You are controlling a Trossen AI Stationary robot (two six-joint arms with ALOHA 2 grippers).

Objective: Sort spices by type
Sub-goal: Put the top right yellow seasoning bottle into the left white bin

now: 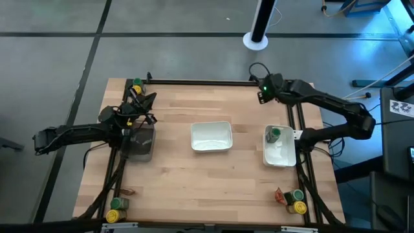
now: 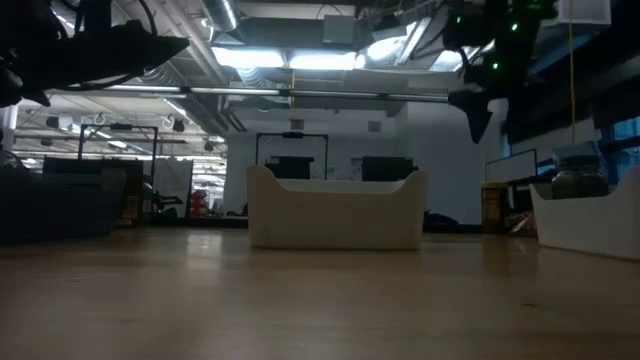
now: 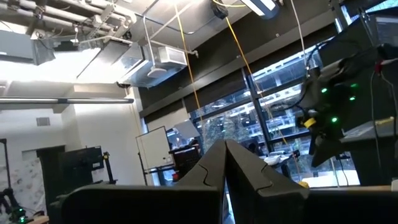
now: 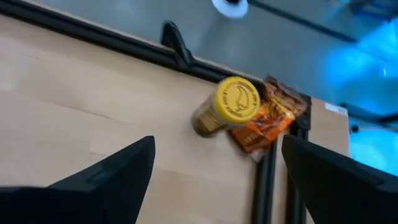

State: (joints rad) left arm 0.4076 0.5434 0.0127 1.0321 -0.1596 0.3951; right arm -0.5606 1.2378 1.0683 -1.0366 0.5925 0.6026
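A yellow-lidded jar (image 4: 231, 106) and orange packet (image 4: 268, 121) lie together at the table's far right corner, probably hidden under the right gripper (image 1: 264, 90), fingers spread wide. Left gripper (image 1: 143, 103), pinched shut, hangs empty over the grey bin (image 1: 139, 144).

A light wooden worktop (image 1: 194, 175) edged by a black frame carries two white trays, one at centre (image 1: 211, 136) and one near the right edge (image 1: 279, 147), and a clear grey bin (image 1: 138, 144) at left. Spice jars and packets sit at its corners, among them a yellow-lidded jar (image 4: 231, 104) touching an orange packet (image 4: 266, 124).
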